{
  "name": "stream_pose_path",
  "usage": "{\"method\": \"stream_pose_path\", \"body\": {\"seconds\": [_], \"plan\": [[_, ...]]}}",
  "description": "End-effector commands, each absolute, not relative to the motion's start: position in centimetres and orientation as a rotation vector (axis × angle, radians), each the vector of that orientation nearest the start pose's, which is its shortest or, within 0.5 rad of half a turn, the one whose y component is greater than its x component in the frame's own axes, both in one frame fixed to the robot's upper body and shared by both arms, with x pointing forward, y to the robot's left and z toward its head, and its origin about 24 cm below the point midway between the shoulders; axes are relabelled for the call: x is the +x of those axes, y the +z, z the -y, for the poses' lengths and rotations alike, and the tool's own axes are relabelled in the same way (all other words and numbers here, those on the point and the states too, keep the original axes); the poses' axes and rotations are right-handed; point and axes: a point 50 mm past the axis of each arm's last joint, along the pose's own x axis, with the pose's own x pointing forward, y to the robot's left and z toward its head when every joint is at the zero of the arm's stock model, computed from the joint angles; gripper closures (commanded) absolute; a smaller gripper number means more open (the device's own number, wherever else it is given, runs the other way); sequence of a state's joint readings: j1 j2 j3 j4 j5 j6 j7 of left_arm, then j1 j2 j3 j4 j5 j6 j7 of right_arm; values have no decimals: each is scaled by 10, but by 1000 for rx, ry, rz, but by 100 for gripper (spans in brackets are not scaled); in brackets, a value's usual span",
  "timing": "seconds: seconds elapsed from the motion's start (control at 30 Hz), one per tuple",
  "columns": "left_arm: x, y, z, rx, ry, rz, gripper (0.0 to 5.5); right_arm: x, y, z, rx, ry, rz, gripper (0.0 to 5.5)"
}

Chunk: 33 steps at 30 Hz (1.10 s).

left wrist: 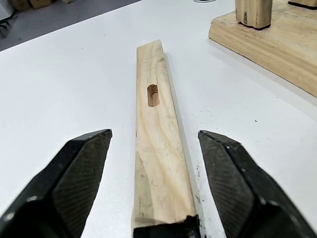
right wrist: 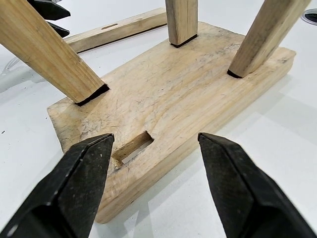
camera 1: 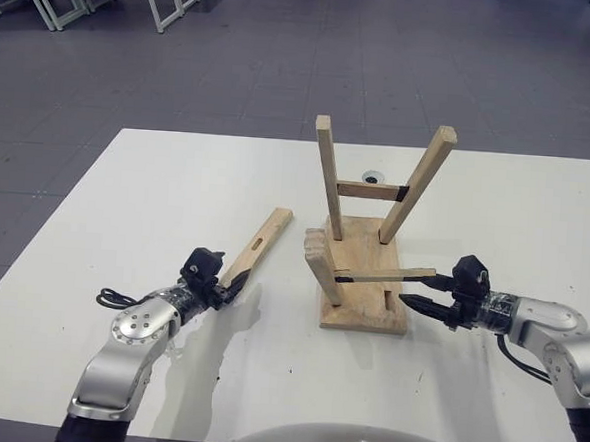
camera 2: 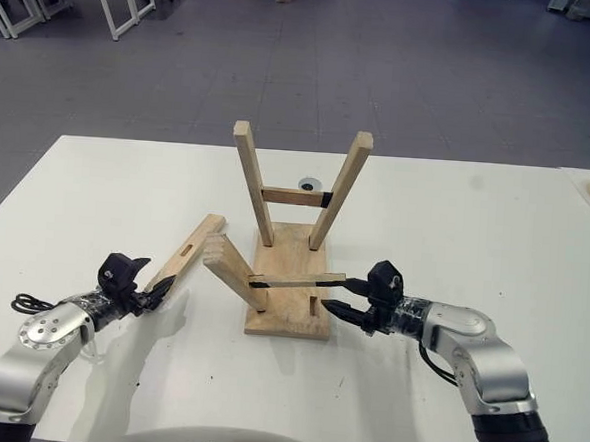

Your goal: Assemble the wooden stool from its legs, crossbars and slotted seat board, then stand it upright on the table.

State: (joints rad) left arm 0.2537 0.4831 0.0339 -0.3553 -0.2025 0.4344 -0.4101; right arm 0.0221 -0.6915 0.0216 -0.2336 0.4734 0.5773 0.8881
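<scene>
White worktop point(camera 1: 156, 193): at lower left, your left tool point(camera 1: 233, 287) sits spread astride the near end of the loose leg point(camera 1: 260, 244), whose long axis runs straight away, up-right. Your right tool point(camera 1: 419, 291), also spread, faces the empty slot point(right wrist: 132, 147) in the seat board point(camera 1: 370, 311).

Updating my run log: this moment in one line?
seat board: three legs in, one slot empty | loose leg: on table | left gripper: open astride it | right gripper: open by slot
</scene>
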Motion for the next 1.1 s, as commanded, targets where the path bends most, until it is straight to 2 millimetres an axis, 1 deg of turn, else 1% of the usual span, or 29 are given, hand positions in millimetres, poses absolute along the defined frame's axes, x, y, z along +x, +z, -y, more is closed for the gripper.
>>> {"method": "stream_pose_path", "body": {"seconds": [0.03,0.17,0.27,0.47,0.53,0.57,0.6,0.67,0.7,0.73,0.77,0.8,0.83,0.87,0.93,0.97,1.0,1.03,1.1], "plan": [[192,37,-219,204,-377,-442,226,220,72,208,-58,943,-503,236],[192,25,-221,188,-376,-512,226,218,72,209,-54,933,-503,236],[196,21,-220,149,-368,-548,226,220,73,207,-58,944,-502,236],[200,22,-221,148,-370,-581,333,223,74,209,-55,923,-490,236],[202,24,-223,171,-345,-579,343,227,79,213,-37,894,-473,236],[206,28,-224,171,-321,-551,343,228,81,217,-39,884,-469,236],[213,34,-225,164,-292,-508,343,230,83,221,-48,871,-467,236],[232,57,-227,78,-218,-332,343,233,90,232,-57,836,-454,236],[240,74,-227,30,-213,-214,343,236,97,235,-32,822,-429,218],[248,97,-224,-53,-234,-64,343,241,111,238,35,814,-373,202],[250,115,-222,-119,-268,47,343,243,123,238,97,823,-320,178],[251,131,-220,-186,-322,127,343,244,139,237,176,858,-256,159],[250,146,-218,-267,-402,179,343,243,159,234,275,924,-182,136],[248,157,-215,-326,-477,201,343,241,175,231,352,987,-128,124],[243,184,-207,-449,-663,227,343,239,205,225,471,1101,-35,119],[240,192,-204,-480,-730,226,343,238,213,224,500,1133,-18,119],[234,206,-197,-507,-852,218,343,238,224,216,543,1187,5,119],[228,215,-192,-518,-949,199,343,239,232,209,576,1228,15,119],[216,228,-180,-495,-1117,134,343,241,242,190,647,1312,1,119]]}}
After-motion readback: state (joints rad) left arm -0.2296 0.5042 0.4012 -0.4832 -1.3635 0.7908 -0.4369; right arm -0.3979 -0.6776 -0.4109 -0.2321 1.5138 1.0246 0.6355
